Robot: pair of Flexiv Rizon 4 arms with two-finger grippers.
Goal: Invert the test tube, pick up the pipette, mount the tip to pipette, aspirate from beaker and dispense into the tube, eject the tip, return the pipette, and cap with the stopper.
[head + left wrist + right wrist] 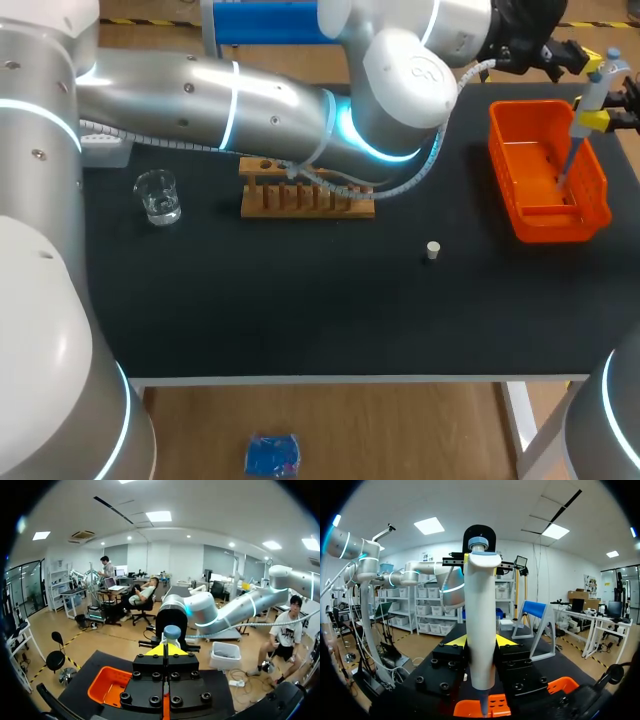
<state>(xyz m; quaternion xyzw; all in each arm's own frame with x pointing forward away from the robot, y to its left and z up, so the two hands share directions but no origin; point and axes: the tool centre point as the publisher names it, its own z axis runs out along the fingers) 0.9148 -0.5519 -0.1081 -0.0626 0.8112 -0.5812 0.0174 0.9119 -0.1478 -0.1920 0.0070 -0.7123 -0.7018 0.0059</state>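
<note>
While the black table (300, 310) carried everything, the left arm (250, 110) lay across it from 9 toward 2 o'clock. The orange bin (497, 150) sat at 2 o'clock and the wooden rack (305, 205) near 11. The right gripper (480, 642) was clenched on the pipette (480, 605), upright over the bin. The left gripper (172, 650) had its tips pressed together on nothing, just beside the pipette's top. The beaker (157, 195) sat at 9 and the stopper (432, 250) at 4.

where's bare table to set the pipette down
The front strip of the table, from the rack to the near edge, is bare, as is the gap between stopper and orange bin. Crowded: the back row, beaker and rack by the left arm.
</note>
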